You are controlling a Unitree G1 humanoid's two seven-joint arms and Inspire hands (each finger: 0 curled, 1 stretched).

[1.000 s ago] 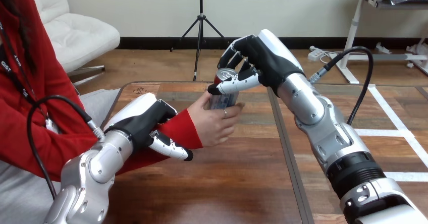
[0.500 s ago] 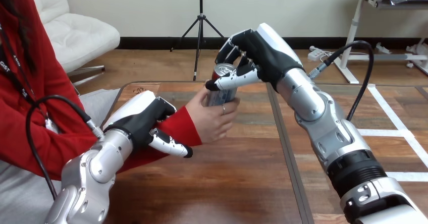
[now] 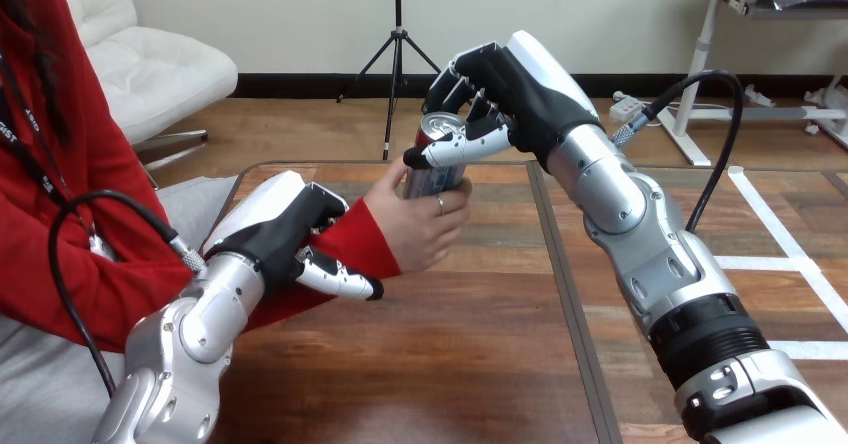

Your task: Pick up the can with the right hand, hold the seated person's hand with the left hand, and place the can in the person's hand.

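Right robot hand (image 3: 518,99) pinches the can (image 3: 434,176) (in the person's hand (image 3: 415,229)); left robot hand (image 3: 285,229) is empty, in front of their forearm (image 3: 357,242).

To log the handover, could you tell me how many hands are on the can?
2: the right hand curled over the can top, the person's hand wrapped around its lower body.

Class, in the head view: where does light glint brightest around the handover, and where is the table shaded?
Head view: the top of the can glints where the right hand curls round it; the right forearm and left forearm carry bright streaks; the white shell of the left hand, held in front of the person's forearm, is bright; the table darkens under the person's hand.
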